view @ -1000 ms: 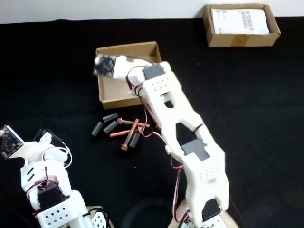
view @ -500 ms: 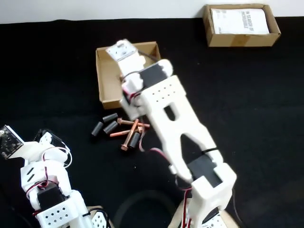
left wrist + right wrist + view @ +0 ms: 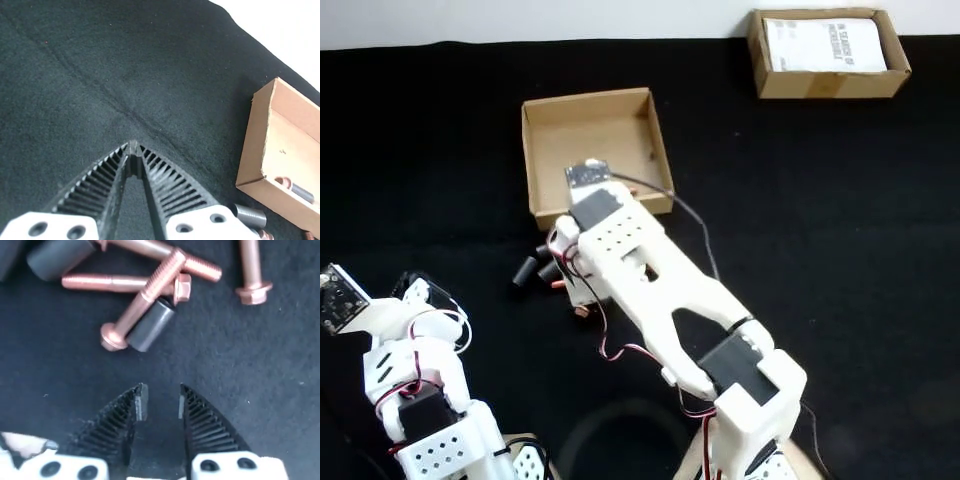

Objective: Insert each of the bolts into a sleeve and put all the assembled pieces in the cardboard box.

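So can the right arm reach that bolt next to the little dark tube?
Probably yes. The right gripper is open just short of the bolt, with bare cloth between. The dark sleeve touches it, and it crosses another bolt, so others may shift.

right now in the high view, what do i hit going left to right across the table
left arm → black sleeve → cardboard box → far box with paper in it

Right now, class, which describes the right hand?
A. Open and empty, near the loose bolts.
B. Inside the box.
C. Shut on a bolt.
A: the right hand is open with nothing in it, and the bolts lie loose just beyond it.
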Action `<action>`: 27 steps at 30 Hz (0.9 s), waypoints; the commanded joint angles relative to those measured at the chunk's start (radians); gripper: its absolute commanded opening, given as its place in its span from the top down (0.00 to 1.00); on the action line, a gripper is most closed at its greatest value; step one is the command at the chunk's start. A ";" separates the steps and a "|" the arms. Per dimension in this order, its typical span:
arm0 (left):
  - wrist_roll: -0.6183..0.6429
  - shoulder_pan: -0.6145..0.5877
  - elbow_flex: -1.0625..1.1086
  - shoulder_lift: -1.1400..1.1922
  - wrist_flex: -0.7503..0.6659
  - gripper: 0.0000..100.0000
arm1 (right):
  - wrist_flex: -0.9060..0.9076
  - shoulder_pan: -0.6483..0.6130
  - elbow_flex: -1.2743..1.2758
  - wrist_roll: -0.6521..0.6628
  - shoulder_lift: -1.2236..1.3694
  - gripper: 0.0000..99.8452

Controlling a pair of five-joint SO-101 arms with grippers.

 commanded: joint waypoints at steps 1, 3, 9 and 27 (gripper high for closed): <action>-0.003 -0.010 0.015 -0.002 -0.014 0.99 | -0.081 -0.004 0.054 -0.008 -0.058 0.91; -0.003 -0.010 0.015 -0.002 -0.014 0.99 | -0.128 -0.004 0.070 -0.008 -0.054 0.91; -0.003 -0.005 0.015 -0.002 -0.014 0.99 | -0.260 0.013 0.127 -0.006 -0.051 0.91; -0.005 -0.004 0.015 -0.002 -0.014 0.99 | -0.575 0.025 0.351 -0.006 -0.047 0.91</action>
